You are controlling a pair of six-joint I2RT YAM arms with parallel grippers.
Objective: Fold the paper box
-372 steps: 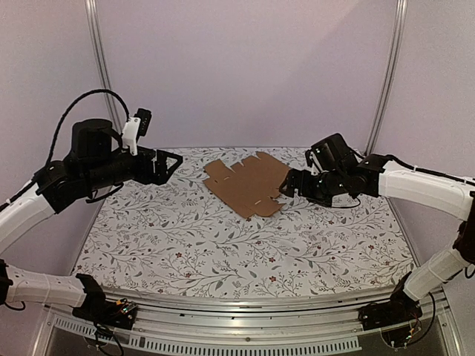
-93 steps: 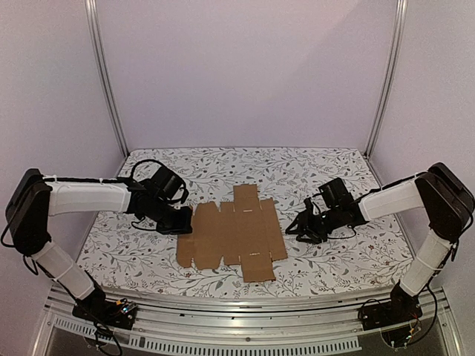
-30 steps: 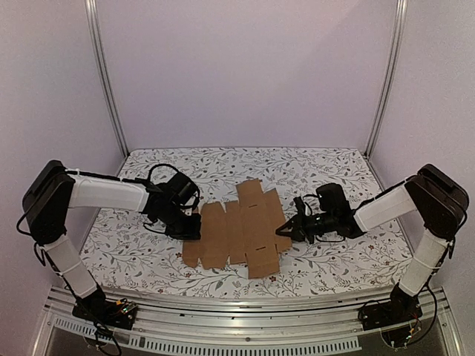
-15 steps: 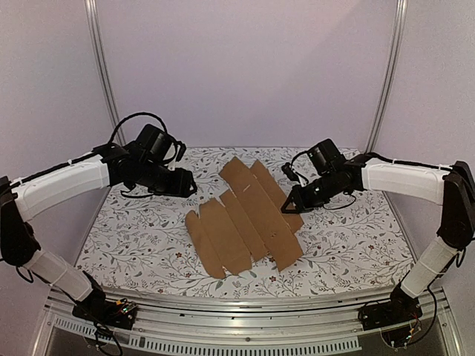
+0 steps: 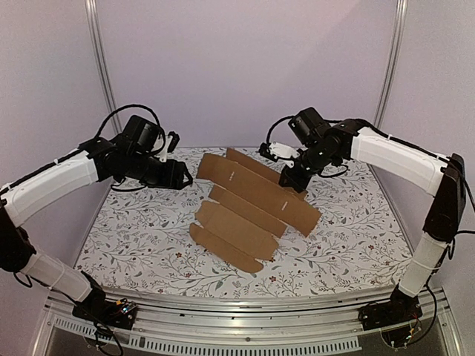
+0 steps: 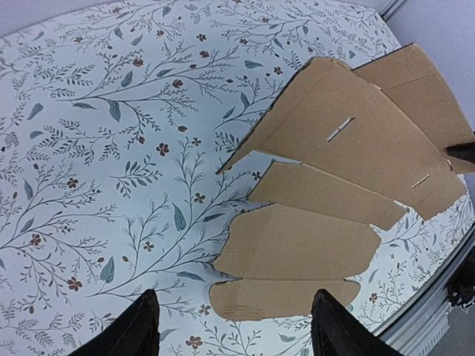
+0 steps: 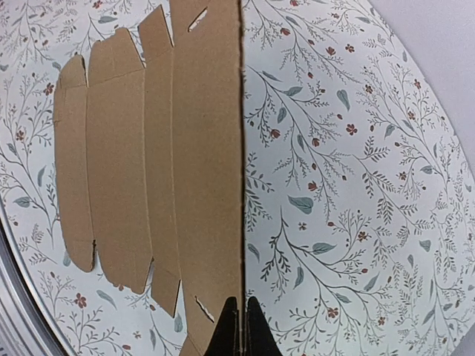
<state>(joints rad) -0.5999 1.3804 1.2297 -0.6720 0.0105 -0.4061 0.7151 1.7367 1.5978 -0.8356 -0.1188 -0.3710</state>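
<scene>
The paper box is a flat brown die-cut sheet with flaps and slots, tilted up off the table. Its far right edge hangs raised and its near left flaps rest low over the cloth. My right gripper is shut on that raised edge; in the right wrist view the sheet runs edge-on into the shut gripper. My left gripper hovers left of the sheet, apart from it. In the left wrist view the left gripper stands open with nothing between its fingers.
A floral tablecloth covers the table. An aluminium rail runs along the near edge. Two metal posts stand at the back corners, with plain lilac walls behind and beside them.
The left gripper closed partway, went down to the sheet's left edge and drew back up and left. The right gripper lifted the sheet's right edge up and toward the back.
</scene>
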